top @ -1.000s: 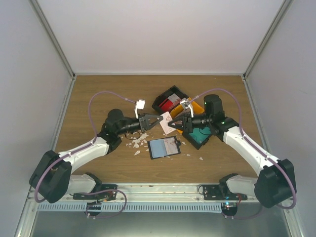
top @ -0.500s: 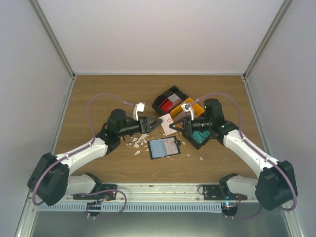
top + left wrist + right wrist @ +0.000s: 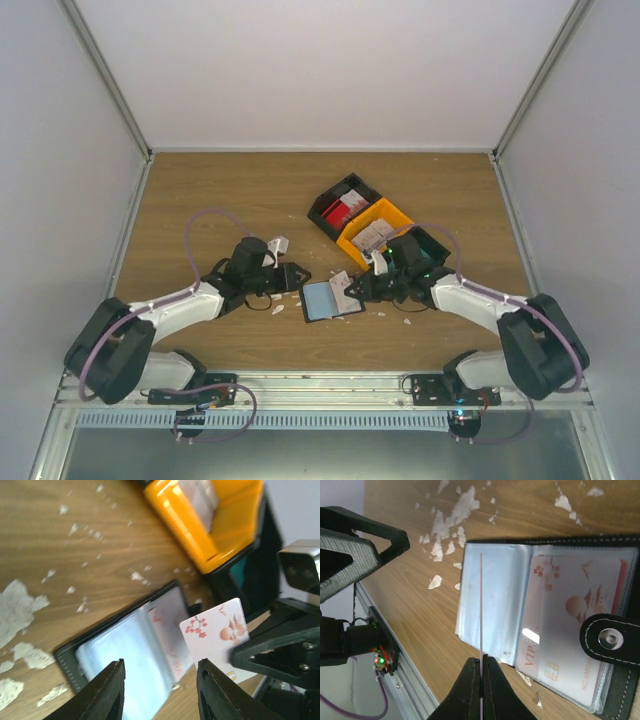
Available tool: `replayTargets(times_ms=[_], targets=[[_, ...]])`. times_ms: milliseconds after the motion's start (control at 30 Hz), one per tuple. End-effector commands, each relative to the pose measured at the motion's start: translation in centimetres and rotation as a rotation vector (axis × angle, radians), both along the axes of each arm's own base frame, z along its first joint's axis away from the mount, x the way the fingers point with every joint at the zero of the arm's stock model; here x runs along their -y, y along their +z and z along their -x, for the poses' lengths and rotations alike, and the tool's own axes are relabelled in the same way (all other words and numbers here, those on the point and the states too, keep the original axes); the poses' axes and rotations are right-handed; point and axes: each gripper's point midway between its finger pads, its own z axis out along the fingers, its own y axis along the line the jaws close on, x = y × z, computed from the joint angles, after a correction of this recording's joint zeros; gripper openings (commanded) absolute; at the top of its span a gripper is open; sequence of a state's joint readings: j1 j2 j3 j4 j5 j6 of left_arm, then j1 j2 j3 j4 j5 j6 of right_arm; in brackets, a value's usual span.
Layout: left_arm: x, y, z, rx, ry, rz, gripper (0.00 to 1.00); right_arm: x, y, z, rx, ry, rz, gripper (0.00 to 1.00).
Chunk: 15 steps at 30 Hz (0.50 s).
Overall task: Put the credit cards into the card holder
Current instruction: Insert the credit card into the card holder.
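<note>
Dropped lower, right pincer [image 3: 481,662] clamps credit card [image 3: 215,630] over open card holder [image 3: 505,595], "VIP" legible inside; left pincer [image 3: 160,682] agape, empty.

Left wrist cam is pretty soft: the small black folding wallet [image 3: 125,645] is a blur, and its lower edge sits behind the two black fingers [image 3: 110,692] of the left claw [image 3: 160,680]. The thin white plastic card [image 3: 212,630] loses its lower right corner behind a black finger [image 3: 270,645] of the right claw [image 3: 481,662]. On the right wrist cam that card is edge-on, just a pale line, face unreadable, and the wallet runs off the right edge. The yellow plastic bin [image 3: 180,520] is chopped by the top edge of the left wrist cam. From the top cam the card's print is too small to make out.
</note>
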<state>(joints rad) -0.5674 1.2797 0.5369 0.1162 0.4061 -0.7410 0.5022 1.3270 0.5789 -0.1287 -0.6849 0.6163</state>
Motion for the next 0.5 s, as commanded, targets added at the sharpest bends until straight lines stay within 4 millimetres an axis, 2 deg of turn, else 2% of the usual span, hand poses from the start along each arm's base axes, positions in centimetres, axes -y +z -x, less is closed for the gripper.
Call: replayTargets(times_ms=[0,167,467], targets=[[0.1,-3.0,0.5,-0.067,-0.025,-0.041,0.4,-1.0,-1.5,-0.6,-0.025,-0.038,0.018,0.01],[0.3,-5.3,0.5,-0.122,-0.027,-0.058,0.38,-1.3,-2.8,-1.2,-0.044,-0.044,0.06,0.01],[-0.1,-7.4,1.1,-0.182,0.005,-0.104,0.34,-1.8,-4.7,-1.2,-0.102,-0.006,0.085,0.01]])
